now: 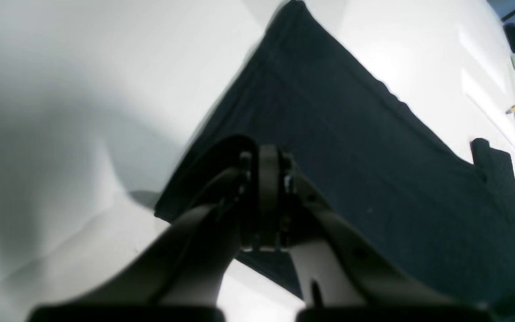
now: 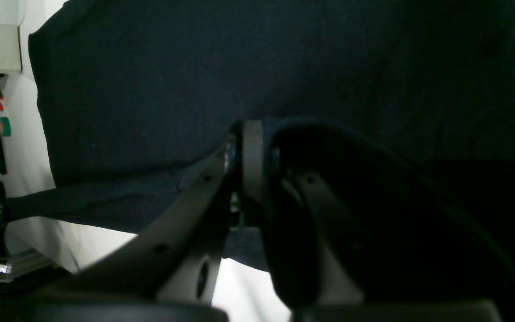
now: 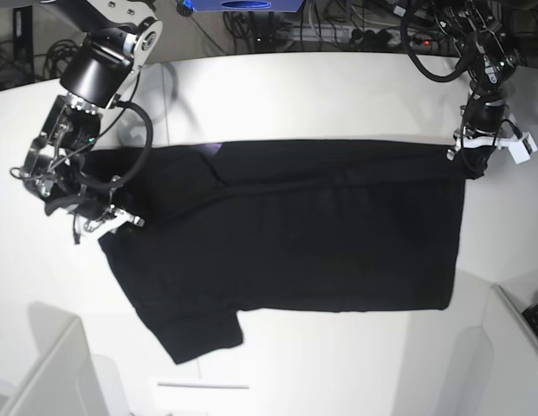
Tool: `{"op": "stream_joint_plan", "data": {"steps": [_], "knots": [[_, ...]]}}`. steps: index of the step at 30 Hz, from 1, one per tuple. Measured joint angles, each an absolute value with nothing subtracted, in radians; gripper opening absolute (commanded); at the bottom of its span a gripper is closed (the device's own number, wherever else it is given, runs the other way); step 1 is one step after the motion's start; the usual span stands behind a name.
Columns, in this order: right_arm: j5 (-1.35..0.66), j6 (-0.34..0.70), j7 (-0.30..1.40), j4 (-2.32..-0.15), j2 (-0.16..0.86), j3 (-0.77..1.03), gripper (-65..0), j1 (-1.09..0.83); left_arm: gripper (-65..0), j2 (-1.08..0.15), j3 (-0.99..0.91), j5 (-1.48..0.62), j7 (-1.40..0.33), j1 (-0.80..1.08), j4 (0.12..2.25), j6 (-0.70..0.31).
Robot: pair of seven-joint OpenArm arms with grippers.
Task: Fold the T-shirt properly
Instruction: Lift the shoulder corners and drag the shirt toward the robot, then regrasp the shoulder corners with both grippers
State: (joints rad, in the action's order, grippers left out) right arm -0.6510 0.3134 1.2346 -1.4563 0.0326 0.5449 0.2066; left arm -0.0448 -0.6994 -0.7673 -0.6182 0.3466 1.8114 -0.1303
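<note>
white counter (image 3: pixel 338 95) is seen under a cable-cluttered back wall, with bin-like edges at the lower corners. the t-shirt (image 3: pixel 320 234) is spread flat across the middle of the counter, plain black side up, one sleeve (image 3: pixel 199 334) stuck out toward the near edge. its far portion appears already doubled over along a long crease, which is judged to be a lengthwise fold in progress. the right tool (image 3: pixel 87 204) is pressed together on the collar-end edge, cloth draped over one jaw in its wrist view; the left tool (image 3: pixel 470 160) is pinched on the hem-end corner. both ends are held so the folded edge can be kept taut and square. the print is not visible. the second sleeve is hidden, likely inside the fold. how much cloth is pinched cannot be judged: black on black, blurred. small coloured items at the wrist-view margins cannot be identified.
</note>
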Motion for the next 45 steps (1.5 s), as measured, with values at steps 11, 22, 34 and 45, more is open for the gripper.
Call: {"op": "stream_joint_plan", "data": {"steps": [11,22,34,45], "knots": [[-0.651,0.313,1.232,-1.455,0.035,0.553,-38.9,0.192,-27.5,-0.045,-0.7,-0.768,-0.614,0.343,1.817,-0.13],[-0.65,0.113,0.989,-1.745,0.028,0.556,-38.0,-0.009,-23.7,-0.041,-0.733,-0.78,-0.614,0.386,1.903,-0.138],[-0.761,-0.108,0.813,-1.928,-0.033,0.569,-26.0,-0.319,-23.9,-0.021,-0.925,-0.783,-0.607,0.469,1.791,-0.277],[-0.831,-0.105,0.812,-1.803,-0.089,0.669,-26.0,-0.337,-23.9,-0.029,-0.938,-0.773,-0.614,0.381,1.613,-0.271]]}}
